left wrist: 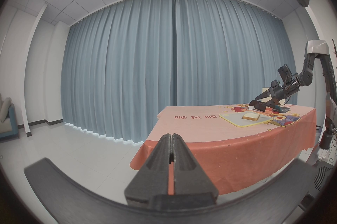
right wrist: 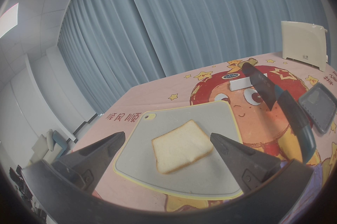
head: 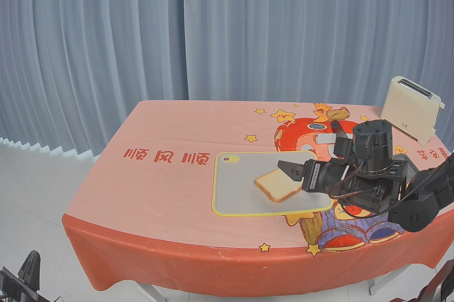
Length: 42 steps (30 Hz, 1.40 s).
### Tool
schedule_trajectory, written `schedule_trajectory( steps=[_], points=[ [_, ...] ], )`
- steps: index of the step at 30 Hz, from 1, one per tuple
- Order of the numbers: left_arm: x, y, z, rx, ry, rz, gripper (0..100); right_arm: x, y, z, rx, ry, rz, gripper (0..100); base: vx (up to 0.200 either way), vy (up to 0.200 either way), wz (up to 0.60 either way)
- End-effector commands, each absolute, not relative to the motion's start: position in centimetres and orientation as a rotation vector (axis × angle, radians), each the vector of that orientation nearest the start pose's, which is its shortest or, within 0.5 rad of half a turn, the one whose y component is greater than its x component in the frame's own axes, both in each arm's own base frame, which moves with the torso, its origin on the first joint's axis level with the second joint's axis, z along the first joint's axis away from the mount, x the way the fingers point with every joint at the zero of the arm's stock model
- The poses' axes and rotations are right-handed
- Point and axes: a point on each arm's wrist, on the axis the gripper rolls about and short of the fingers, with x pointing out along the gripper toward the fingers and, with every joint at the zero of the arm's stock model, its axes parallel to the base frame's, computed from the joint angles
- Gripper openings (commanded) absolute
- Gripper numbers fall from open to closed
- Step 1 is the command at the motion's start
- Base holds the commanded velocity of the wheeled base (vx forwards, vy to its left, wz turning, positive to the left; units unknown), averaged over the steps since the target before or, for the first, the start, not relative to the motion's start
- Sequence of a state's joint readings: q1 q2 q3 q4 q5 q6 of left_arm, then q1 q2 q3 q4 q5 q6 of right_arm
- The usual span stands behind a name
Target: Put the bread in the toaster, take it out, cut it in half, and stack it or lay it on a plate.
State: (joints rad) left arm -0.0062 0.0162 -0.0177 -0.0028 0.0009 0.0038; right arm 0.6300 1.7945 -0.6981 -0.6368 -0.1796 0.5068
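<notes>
Right gripper [right wrist: 166, 136] is held low over the bread [head: 278, 185], jaws spread wide, arm stretched leftward | bread is laid flat on the cutting board [head: 236, 196] | left gripper [left wrist: 171, 151] is clamped closed, off the table [head: 165, 189]

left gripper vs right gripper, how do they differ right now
The left gripper has its fingers shut; the right gripper has its fingers spread wide. The left gripper sits low, off the edge of the table, far from the bread; the right gripper hangs just over the bread on the cutting board. Both are black and hold nothing.
</notes>
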Motion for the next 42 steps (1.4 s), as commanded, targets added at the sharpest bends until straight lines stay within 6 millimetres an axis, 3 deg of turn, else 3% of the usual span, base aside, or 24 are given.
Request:
schedule_trajectory(
  steps=[1, 19, 31, 42],
  points=[
    [-2.2, 0.0, 7.6, 0.003, 0.011, -0.005, 0, 24.3, 17.2, 13.6, 0.318, 0.496, 0.327, 100, 0.000, 0.000, 0.00],
    [-2.2, 0.0, 7.6, 0.005, 0.011, -0.006, 0, 20.3, 16.9, 18.3, 0.320, 0.355, 0.461, 100, 0.000, 0.000, 0.00],
    [-2.2, 0.0, 7.6, 0.003, 0.011, -0.005, 0, 20.4, 16.9, 17.6, 0.309, 0.211, 0.499, 100, 0.000, 0.000, 0.00],
    [-2.2, 0.0, 7.6, 0.003, 0.011, -0.006, 0, 20.5, 16.8, 17.5, 0.297, 0.204, 0.494, 100, 0.000, 0.000, 0.00]
  ],
)
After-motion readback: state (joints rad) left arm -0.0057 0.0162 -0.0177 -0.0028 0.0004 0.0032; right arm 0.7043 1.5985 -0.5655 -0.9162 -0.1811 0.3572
